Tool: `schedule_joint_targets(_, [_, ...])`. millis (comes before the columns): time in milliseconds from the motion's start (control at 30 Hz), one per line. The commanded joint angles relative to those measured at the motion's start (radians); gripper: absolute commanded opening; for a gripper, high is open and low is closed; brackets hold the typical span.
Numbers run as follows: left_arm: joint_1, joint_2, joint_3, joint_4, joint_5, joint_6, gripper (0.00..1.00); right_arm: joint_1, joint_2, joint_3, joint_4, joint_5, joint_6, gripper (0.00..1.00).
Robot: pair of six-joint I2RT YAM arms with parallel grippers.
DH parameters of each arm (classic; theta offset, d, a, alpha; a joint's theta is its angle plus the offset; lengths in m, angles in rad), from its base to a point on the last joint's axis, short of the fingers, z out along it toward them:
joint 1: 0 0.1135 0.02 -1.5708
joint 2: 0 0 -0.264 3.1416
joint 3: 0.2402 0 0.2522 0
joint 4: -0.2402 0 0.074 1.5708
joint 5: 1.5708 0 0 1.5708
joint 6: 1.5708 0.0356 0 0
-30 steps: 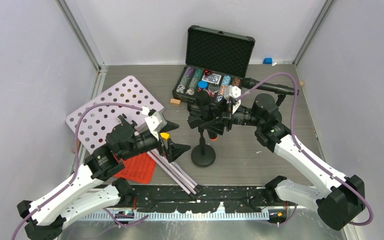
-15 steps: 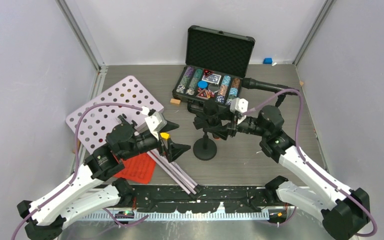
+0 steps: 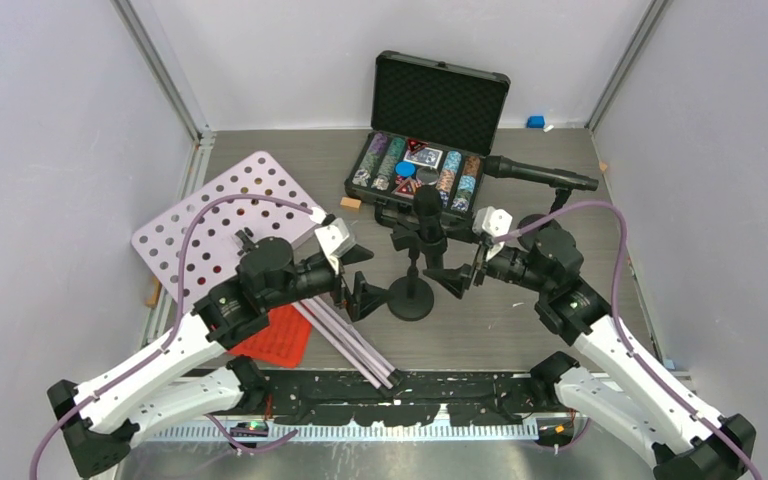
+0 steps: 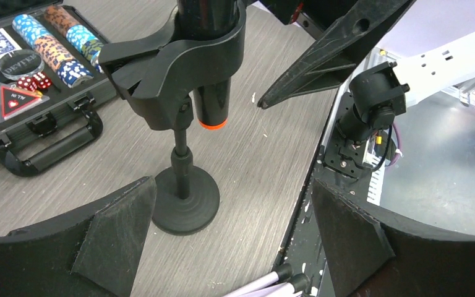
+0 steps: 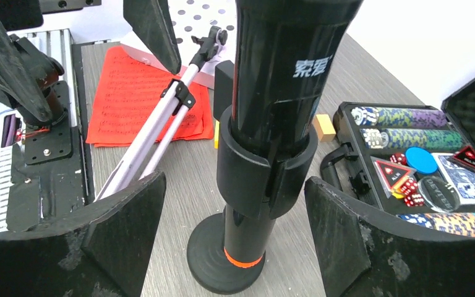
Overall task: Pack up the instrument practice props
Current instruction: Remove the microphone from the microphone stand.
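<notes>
Tabletop (image 3: 520,320) holdings: stand (image 3: 411,298) upright at centre, a microphone (image 3: 426,215) clipped on it. Left hand (image 3: 365,275) was just left of the stand, right hand (image 3: 452,262) just right. Case (image 3: 430,130) stood behind, with a second microphone (image 3: 535,175) to its right. Rack (image 3: 225,205) lay far left, pages (image 3: 278,335) before it, and legs (image 3: 345,345) between pages and stand.
</notes>
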Motion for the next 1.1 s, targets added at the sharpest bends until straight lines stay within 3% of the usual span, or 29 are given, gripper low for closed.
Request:
schedule_joint_targets(0, [0.007, 0.023, 0.051, 0.043, 0.024, 0.051, 1.00, -0.001, -0.084, 0.024, -0.056, 0.078, 0.013, 0.88])
schedule_joint_targets(200, [0.008, 0.063, 0.127, -0.082, 0.033, 0.162, 1.00, -0.001, -0.209, 0.038, -0.179, 0.127, 0.100, 0.88])
schedule_joint_targets(433, [0.083, 0.062, 0.110, -0.018, 0.025, 0.304, 1.00, -0.001, -0.326, 0.070, -0.361, 0.186, 0.233, 0.87])
schedule_joint_targets(567, [0.260, 0.134, 0.116, 0.101, 0.265, 0.257, 1.00, -0.001, -0.405, 0.051, -0.403, 0.194, 0.282, 0.87])
schedule_joint_targets(700, [0.395, 0.179, 0.090, 0.322, 0.485, 0.205, 1.00, -0.001, -0.469, 0.040, -0.439, 0.214, 0.318, 0.87])
schedule_joint_targets(1067, [0.441, 0.331, 0.102, 0.646, 0.636, 0.128, 1.00, -0.001, -0.491, 0.057, -0.505, 0.209, 0.311, 0.86])
